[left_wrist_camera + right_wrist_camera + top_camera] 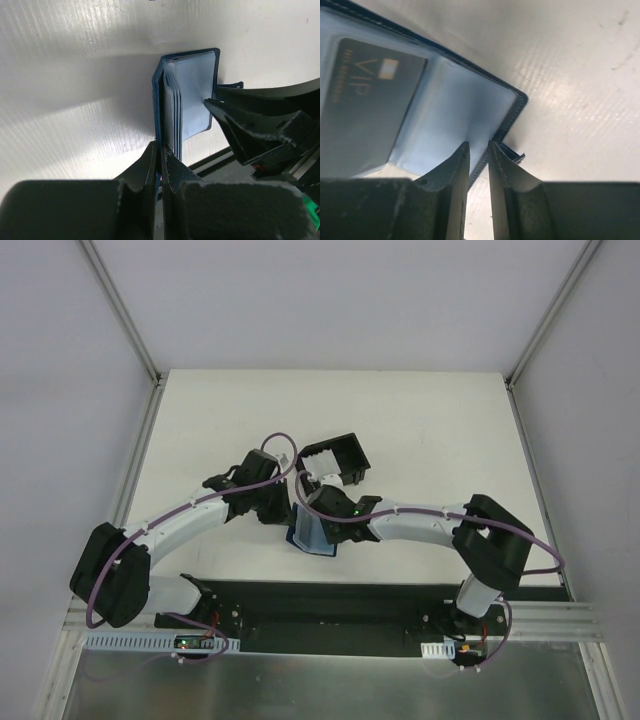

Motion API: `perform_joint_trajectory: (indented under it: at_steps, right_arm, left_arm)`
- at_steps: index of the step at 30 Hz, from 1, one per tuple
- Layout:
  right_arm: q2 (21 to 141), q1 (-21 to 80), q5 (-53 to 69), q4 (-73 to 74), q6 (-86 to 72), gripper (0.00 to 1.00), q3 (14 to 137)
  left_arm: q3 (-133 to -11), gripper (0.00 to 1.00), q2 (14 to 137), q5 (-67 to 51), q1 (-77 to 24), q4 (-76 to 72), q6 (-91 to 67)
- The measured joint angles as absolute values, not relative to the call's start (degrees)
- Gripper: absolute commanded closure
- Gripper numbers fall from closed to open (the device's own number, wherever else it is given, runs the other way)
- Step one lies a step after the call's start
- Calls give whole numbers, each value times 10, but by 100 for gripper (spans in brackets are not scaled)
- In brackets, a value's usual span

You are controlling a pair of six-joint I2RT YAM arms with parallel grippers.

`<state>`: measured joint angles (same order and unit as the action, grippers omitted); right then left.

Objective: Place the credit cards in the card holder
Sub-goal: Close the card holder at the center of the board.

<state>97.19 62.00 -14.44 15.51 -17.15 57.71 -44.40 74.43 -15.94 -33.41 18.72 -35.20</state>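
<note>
A white table (pixel 420 420) between grey walls is seen from above; on it the tray (pixel 335 443) stands just behind both pincers, and the holder (pixel 312 538) is between them, near the front edge.

From the left wrist, the left pincer (pixel 160 150) is seen clamped tight on the opened holder's (pixel 192 90) near edge; the right pincer (pixel 220 112) touches its pale pockets.

From the right wrist, the right pincer (pixel 478 150) is parted narrowly about the holder's (pixel 455 105) rim; whether it is pinched cannot be told. A dark card (pixel 370 95) sits in one pocket.
</note>
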Motion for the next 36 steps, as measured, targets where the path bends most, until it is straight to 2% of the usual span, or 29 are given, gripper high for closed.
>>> perform_joint_trajectory:
  at_steps: [8,13,23,36]
  right_arm:
    - [959,616,-181,174,-204,76,548]
    - [954,611,-180,173,-225,79,541]
    - [927,599,-156,165,-261,78,511]
    - [921,596,-153,171,-270,89,500]
  left_arm:
    - [-444,100,744,-154,-334,191,-352]
    - [-444,100,744,-144,-334,199,-351]
    - [-446,100,747,-127,-334,209,-347]
    - [-469,99,757,-126,-334,223,-333]
